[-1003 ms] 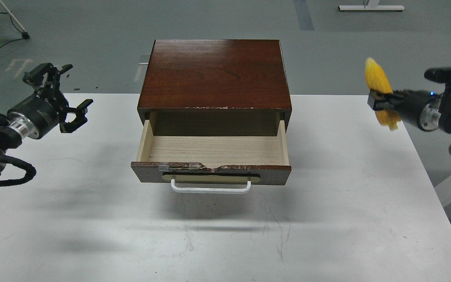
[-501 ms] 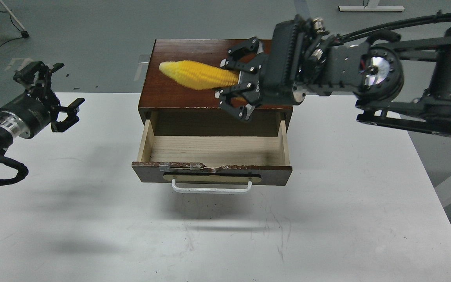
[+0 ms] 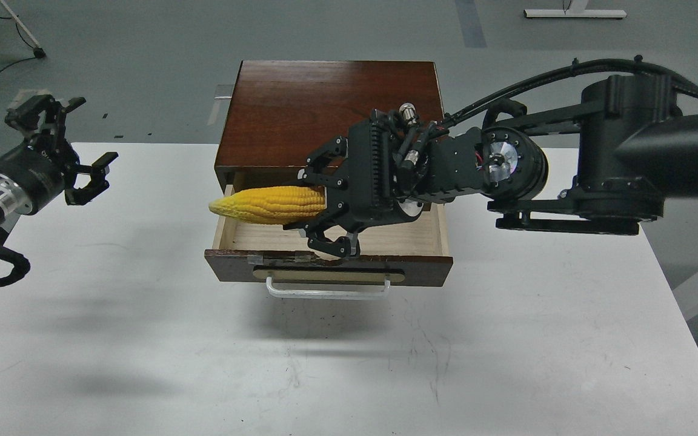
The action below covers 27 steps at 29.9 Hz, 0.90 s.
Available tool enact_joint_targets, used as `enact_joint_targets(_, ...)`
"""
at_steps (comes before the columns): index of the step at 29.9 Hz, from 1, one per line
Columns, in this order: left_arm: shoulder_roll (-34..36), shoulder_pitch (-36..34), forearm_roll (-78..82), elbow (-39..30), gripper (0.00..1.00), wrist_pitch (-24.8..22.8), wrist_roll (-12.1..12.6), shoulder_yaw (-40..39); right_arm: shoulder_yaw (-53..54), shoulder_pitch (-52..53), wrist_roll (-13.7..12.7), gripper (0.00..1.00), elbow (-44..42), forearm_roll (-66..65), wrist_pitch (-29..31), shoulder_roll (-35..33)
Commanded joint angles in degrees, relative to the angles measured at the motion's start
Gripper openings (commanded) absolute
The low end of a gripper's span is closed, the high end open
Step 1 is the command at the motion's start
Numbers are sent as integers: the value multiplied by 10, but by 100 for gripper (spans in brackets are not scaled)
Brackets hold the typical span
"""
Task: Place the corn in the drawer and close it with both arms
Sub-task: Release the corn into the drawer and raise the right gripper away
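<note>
The corn [image 3: 267, 204] juts leftward from the right hand [image 3: 323, 206], which is clamped on its thick end above the open drawer [image 3: 440, 225]; released here, its tip may catch the drawer's left wall.

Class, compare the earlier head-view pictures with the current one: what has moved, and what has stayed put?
The right gripper, holding the corn, swung in from the right and came over the open drawer. The left gripper drifted slightly left, open. The drawer stayed open; the table is unchanged.
</note>
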Motion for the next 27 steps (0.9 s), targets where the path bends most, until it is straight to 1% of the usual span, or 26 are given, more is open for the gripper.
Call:
enact_joint_targets(1, 0, 0, 0, 2, 98, -2, 0, 1, -1, 2, 0, 100, 0, 5, 1, -4)
enact_joint_targets(6, 0, -1, 0, 3, 98, -3, 0, 1, 2, 8, 0, 100, -1, 9, 0, -9)
enact_joint_targets(9, 2, -1, 0, 3, 98, -7, 0, 1, 50, 11, 0, 100, -4, 90, 1, -21)
enact_joint_targets(10, 3, -1, 0, 5, 98, -8, -1, 1, 92, 10, 0, 100, -13, 167, 5, -34)
enact_joint_targets(12, 3, -1, 0, 5, 98, -8, -1, 1, 138, 6, 0, 100, -24, 265, 22, -49)
enact_joint_targets(14, 5, -1, 0, 6, 98, -8, -2, 0, 216, 3, 0, 98, -70, 495, 89, -74)
enact_joint_targets(15, 7, -1, 0, 6, 98, -8, -2, 1, 233, 1, -1, 98, -87, 555, 102, -83)
enact_joint_targets(16, 8, -1, 0, 6, 98, -8, -2, 0, 261, -9, -1, 99, -118, 670, 130, -103)
enact_joint_targets(18, 8, -1, 1, 6, 98, -7, -2, 0, 288, -29, -1, 100, -136, 778, 150, -126)
enact_joint_targets(19, 8, -1, 3, 6, 98, -7, -2, 1, 312, -55, -1, 100, -147, 866, 160, -160)
enact_joint_targets(20, 8, -1, 4, 6, 98, -8, -2, 1, 323, -72, -1, 100, -150, 903, 160, -181)
enact_joint_targets(22, 9, -1, 5, 5, 98, -10, -2, 3, 372, -157, -1, 100, -180, 1007, 155, -228)
enact_joint_targets(24, 13, -1, 7, 3, 98, -10, -3, 6, 403, -208, -1, 100, -194, 1031, 155, -239)
enact_joint_targets(25, 15, -1, 19, -1, 98, -10, -5, 7, 435, -260, -5, 100, -205, 1048, 154, -252)
enact_joint_targets(26, 17, -1, 32, -1, 98, -10, -9, 9, 450, -285, -6, 100, -210, 1053, 154, -262)
enact_joint_targets(27, 19, -2, 71, -2, 98, -6, -24, 9, 478, -327, -8, 100, -214, 1059, 153, -277)
